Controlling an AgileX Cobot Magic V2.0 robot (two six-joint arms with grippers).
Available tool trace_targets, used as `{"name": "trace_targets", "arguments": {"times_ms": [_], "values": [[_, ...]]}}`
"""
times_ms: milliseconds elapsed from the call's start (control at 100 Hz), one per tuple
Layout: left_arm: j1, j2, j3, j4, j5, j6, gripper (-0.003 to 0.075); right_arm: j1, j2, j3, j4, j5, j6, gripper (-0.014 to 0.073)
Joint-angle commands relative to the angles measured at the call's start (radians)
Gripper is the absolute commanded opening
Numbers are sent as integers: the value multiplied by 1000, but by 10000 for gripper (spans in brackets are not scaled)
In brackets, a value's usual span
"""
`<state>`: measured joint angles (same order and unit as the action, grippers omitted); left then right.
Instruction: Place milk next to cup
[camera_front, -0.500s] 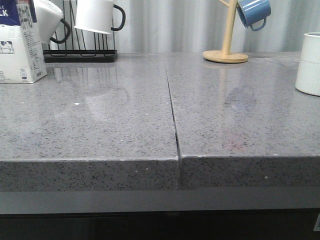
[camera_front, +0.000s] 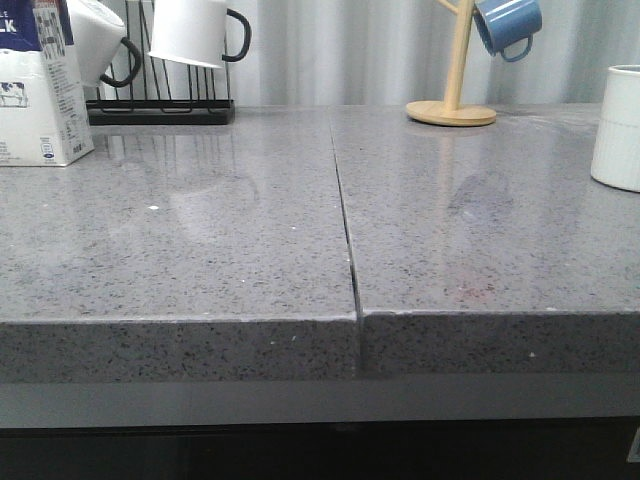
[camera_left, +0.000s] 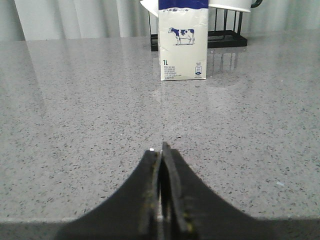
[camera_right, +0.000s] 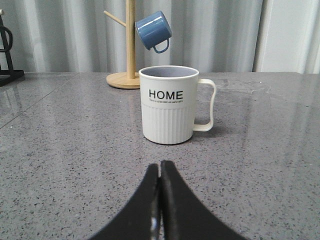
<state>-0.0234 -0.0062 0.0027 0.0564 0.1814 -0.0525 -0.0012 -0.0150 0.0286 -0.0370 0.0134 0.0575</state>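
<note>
The milk (camera_front: 40, 90) stands upright at the far left of the grey counter, a white carton with a dark blue top and a cow picture. In the left wrist view the milk (camera_left: 183, 42) is well ahead of my left gripper (camera_left: 161, 149), which is shut with nothing in it. The cup (camera_front: 620, 128) stands at the far right edge of the front view. In the right wrist view the cup (camera_right: 168, 105) shows its "HOME" lettering and white handle, a short way beyond my right gripper (camera_right: 160, 165), shut and holding nothing. Neither arm appears in the front view.
A black rack (camera_front: 160, 105) with white black-handled mugs (camera_front: 198, 32) stands behind the milk. A wooden mug tree (camera_front: 452, 100) holds a blue mug (camera_front: 508, 25) at the back right. A seam (camera_front: 345, 215) splits the counter down its middle.
</note>
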Motion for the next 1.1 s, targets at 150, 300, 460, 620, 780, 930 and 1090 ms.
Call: {"name": "trace_targets", "arguments": {"times_ms": [150, 300, 460, 620, 780, 930, 1090], "values": [[-7, -30, 43, 0, -80, -7, -20, -6, -15, -19, -13, -81, -4, -68], [-7, -30, 43, 0, -80, -7, -20, -5, -15, -31, -14, -66, -4, -68], [-7, -30, 43, 0, -80, -7, -20, -5, 19, -114, -14, -2, -4, -68], [-7, -30, 43, 0, -80, -7, -20, -5, 147, -244, -14, 80, -4, -68], [-7, -30, 43, 0, -80, -7, -20, -5, 314, -375, -14, 145, -4, -68], [-7, -30, 43, 0, -80, -7, -20, -5, 468, -457, -12, 203, -4, -68], [-7, -30, 43, 0, -80, -7, -20, -6, 604, -471, -21, 176, -4, -68]]}}
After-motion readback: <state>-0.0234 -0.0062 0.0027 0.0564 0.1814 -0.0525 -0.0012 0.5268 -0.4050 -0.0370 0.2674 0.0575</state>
